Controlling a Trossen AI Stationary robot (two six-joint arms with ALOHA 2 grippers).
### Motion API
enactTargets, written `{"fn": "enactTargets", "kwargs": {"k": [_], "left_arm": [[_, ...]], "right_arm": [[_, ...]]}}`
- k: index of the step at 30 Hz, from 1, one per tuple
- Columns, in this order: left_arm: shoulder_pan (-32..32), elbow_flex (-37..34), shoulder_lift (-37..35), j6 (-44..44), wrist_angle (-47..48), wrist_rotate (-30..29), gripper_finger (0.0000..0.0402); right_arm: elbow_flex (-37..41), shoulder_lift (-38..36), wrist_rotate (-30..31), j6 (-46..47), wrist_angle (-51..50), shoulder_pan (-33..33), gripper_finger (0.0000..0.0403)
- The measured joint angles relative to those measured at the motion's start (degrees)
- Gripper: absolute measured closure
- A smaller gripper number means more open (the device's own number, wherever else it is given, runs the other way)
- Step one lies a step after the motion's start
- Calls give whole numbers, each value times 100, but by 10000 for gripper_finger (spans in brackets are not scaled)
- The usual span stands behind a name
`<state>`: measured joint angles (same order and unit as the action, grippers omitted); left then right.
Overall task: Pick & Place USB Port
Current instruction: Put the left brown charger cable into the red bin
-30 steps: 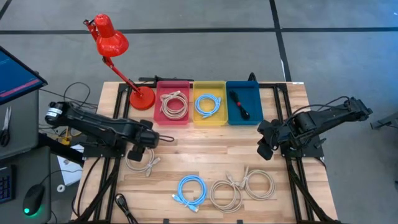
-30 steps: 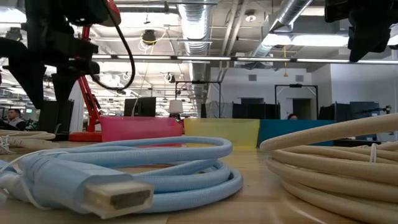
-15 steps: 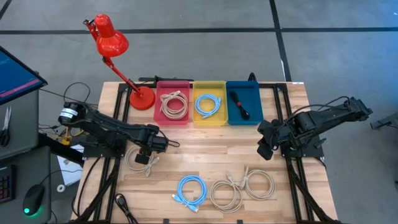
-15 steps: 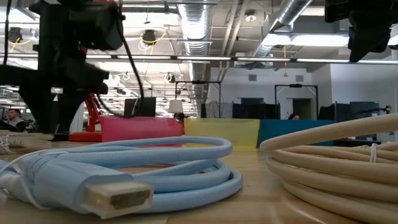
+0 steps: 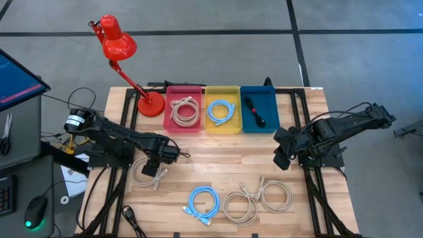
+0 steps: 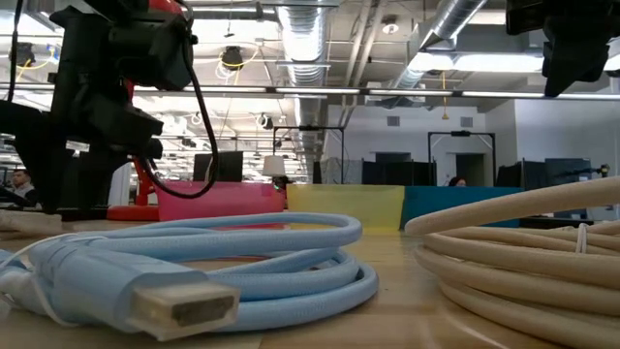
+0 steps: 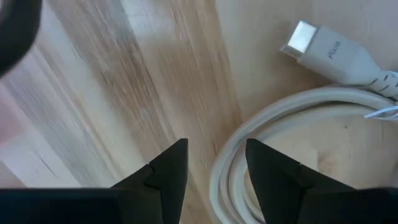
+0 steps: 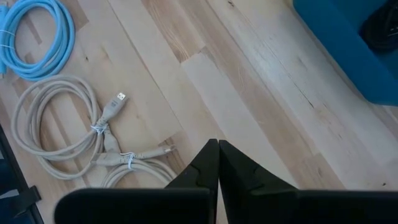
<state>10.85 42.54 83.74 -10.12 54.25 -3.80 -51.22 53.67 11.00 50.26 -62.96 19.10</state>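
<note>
Left gripper, fingers narrowly parted, low over white cable coil at table's eight o'clock; right gripper closed at three.

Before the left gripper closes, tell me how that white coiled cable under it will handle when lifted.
The white coiled cable will probably sag a little but stay coiled, since a tie holds its loops. Its plug end lies free, so it may swing. The left gripper is open over one edge, so the coil may tilt.
</note>
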Motion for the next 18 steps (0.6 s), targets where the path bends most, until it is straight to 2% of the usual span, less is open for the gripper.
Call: {"fn": "enactTargets", "kwargs": {"k": [8, 18], "left_arm": [[2, 22, 2, -339, 190, 1011, 238], [4, 24, 2, -362, 187, 1063, 238]], "right_arm": [[0, 0, 0, -115, -1, 0, 402], [0, 0, 127, -87, 0, 0, 402]]}}
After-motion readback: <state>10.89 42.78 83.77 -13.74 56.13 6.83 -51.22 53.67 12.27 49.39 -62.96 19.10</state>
